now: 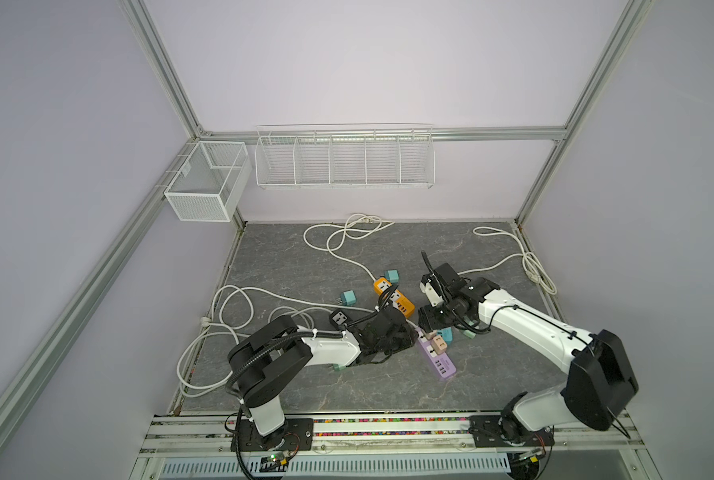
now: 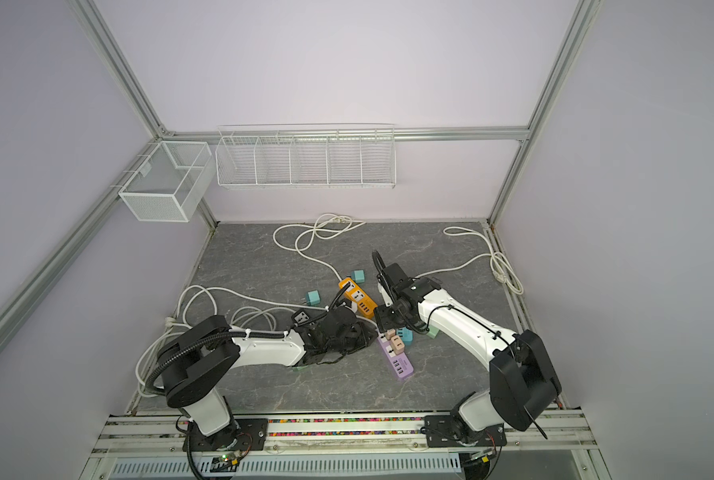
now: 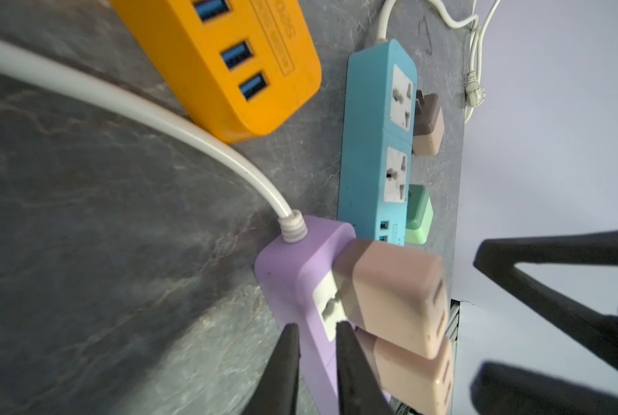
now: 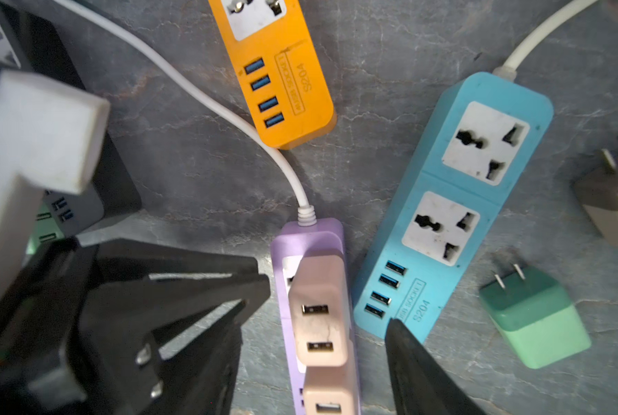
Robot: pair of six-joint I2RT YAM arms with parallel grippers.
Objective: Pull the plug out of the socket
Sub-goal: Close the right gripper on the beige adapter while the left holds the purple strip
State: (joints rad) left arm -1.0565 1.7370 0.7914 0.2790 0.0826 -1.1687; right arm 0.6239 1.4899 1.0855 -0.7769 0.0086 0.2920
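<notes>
I'm looking at the purple power strip (image 4: 307,233), which is lying flat on the grey table (image 4: 372,54), near the middle between the two arms in both top views. Two beige plugs are sitting in its sockets. The first plug (image 4: 320,309) is at the cord end and looking fully seated. The second plug (image 4: 331,395) is sitting right behind it, touching it.

The left gripper (image 3: 317,327) is showing its fingers pressed almost together. The tips are resting on the strip's edge just beside the first plug, with only a sliver of purple showing between them. It's touching the strip, not the plug.

The right gripper (image 1: 430,324) is hanging over the same strip with its fingers spread. In the right wrist view one finger (image 4: 411,366) is standing beside the first plug, on the blue strip's side, with a gap showing between finger and plug. I'm not making out the opposite finger against the black bulk of the left gripper there.

Quick clutter notes:
- A blue power strip (image 4: 444,201) is lying just beside the purple one.
- An orange power strip (image 4: 286,90) is lying past the cord end.
- The white cord (image 4: 228,111) is running alongside the orange strip and into the purple strip.
- A green plug (image 4: 537,319) and a brown-beige plug (image 4: 613,201) are lying loose by the blue strip, prongs showing.
- A teal plug (image 1: 349,298) is lying loose near the orange strip in a top view.
</notes>
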